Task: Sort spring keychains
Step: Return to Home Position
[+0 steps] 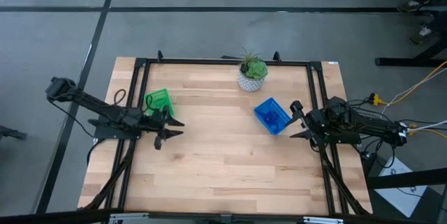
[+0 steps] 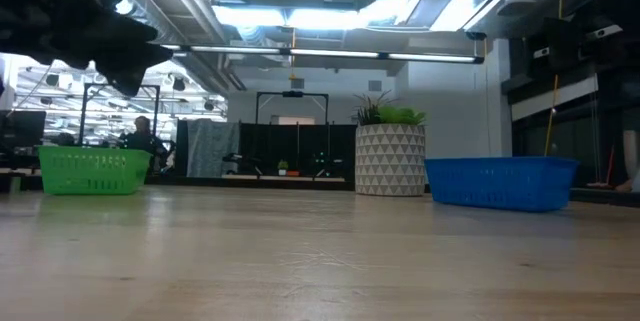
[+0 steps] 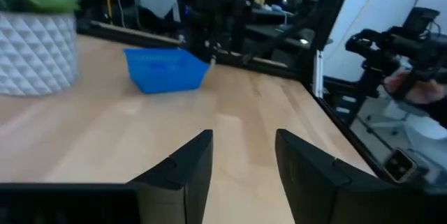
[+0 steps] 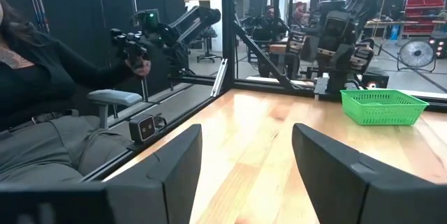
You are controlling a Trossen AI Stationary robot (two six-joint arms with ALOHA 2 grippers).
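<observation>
We cannot pick out the spring keychains one by one in any view; what lies inside the two trays is too small to tell.

The blue tray point(image 1: 271, 116) sits on the table point(image 1: 230, 175) just in front of the potted plant point(image 1: 252, 72), a little to the right arm's side of it. The green tray point(image 1: 159, 100) sits well off to the plant's other side, toward the left arm.

The left gripper point(image 1: 180, 128) hangs just in front of the green tray, pointing across the table, farther from the plant than that tray. Its wrist view shows the fingers point(image 3: 187, 172) parted with bare wood between them and nothing held.

The right gripper point(image 1: 293, 121) hangs just beside the blue tray, on the side away from the plant. Its fingers point(image 4: 174, 172) are also spread wide and hold nothing.

Past the table's near edge, a seated person point(image 4: 49, 98) holds a dark handle.
</observation>
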